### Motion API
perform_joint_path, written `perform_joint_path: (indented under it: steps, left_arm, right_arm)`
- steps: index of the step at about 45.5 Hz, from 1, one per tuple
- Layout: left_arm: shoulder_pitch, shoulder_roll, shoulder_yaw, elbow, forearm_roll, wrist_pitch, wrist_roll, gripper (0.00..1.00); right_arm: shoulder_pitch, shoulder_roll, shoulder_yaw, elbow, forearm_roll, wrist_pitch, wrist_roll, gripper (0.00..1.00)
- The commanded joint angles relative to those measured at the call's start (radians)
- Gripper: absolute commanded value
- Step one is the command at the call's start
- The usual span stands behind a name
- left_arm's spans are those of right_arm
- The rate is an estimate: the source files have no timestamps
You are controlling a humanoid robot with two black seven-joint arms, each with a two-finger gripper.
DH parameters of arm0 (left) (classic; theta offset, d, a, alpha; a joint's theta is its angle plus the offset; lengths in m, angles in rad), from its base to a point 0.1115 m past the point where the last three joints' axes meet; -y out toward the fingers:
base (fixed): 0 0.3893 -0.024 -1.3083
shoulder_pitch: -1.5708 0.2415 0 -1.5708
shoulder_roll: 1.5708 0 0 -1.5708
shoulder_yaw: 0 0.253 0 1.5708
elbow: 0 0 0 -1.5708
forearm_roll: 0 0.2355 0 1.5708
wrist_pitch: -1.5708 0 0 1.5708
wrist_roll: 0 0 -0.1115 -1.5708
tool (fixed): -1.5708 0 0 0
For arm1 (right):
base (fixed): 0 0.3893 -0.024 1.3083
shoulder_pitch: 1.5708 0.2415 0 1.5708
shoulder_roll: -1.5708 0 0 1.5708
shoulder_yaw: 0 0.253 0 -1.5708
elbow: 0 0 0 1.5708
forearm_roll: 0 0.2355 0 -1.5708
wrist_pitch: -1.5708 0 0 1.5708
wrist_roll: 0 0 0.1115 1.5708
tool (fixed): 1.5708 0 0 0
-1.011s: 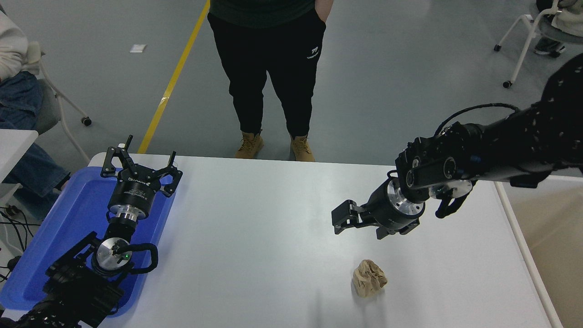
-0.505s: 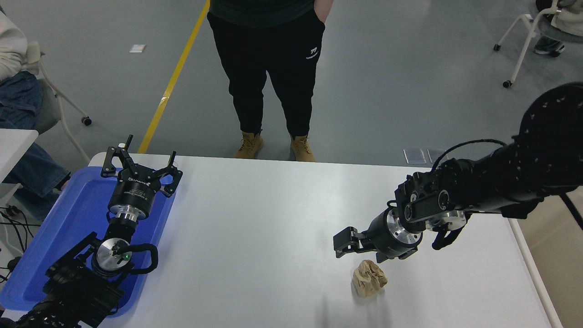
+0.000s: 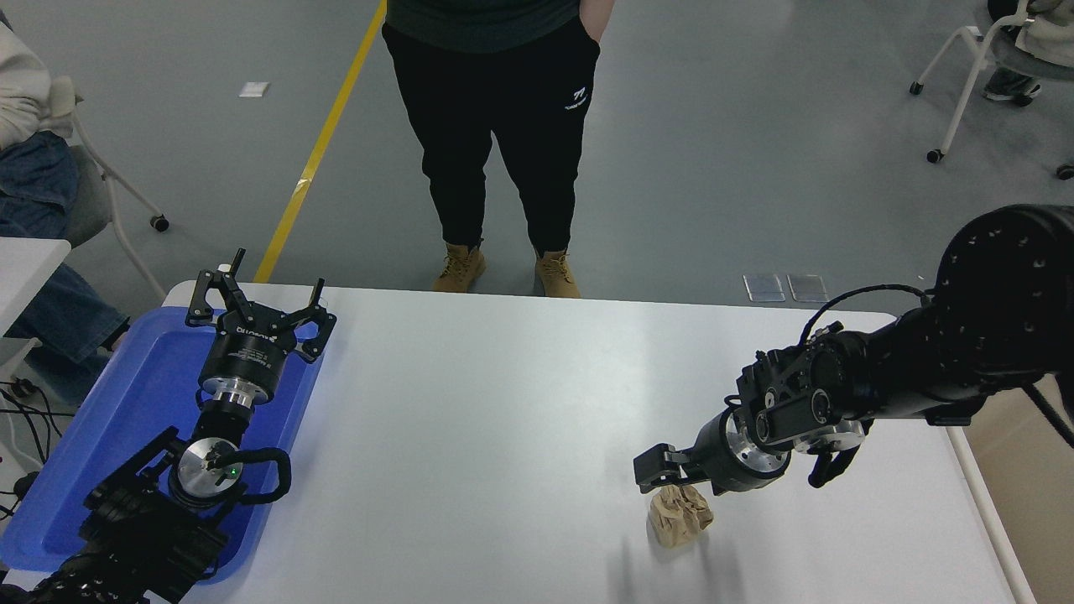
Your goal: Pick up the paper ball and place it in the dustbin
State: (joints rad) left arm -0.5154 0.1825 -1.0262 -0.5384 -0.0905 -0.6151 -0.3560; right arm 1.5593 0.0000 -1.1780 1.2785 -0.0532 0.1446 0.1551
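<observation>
Head view: the crumpled tan-brown paper ball lies on the white rectangular desk, toward the near right part of it, at about five o'clock from the desk's middle. It rests on the surface, not lifted. The right black tool sits directly over the ball's far upper edge, at roughly eleven o'clock from the ball's centre, and points toward nine o'clock. Its dark front blocks hide the finger gap, but the tool stands wide open; it cannot be told whether it touches the paper or hangs just above it. The ball's whole lower body shows free, so no grip looks made.

The left black tool is parked over the shallow blue plastic tray at the desk's nine o'clock side, its fingers spread wide and holding nothing.

Of the large off-white dustbin, only a beige strip with a pale rim shows at the three o'clock edge, just beyond the desk, partly behind the right arm. A person in black trousers and tan boots stands at twelve o'clock, clear of the desk.

As a judgement, the task is at its early part: the reach to the ball looks nearly complete, while the grasp, the lift, the carry toward three o'clock and the drop into the bin all remain to be done.
</observation>
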Motion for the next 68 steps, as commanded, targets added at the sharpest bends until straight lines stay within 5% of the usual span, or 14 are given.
perform_joint_path:
  steps: [1,68]
  left_arm:
    - [0.000,0.000,0.000,0.000,0.000,0.000,0.000,1.00]
    - [0.000,0.000,0.000,0.000,0.000,0.000,-0.001,1.00]
  right_arm:
    - [-0.024,0.000,-0.009,-0.010,-0.008,-0.010,0.000,1.00]
    - [-0.180,0.000,0.052,-0.105,-0.027,-0.083,-0.002,0.98]
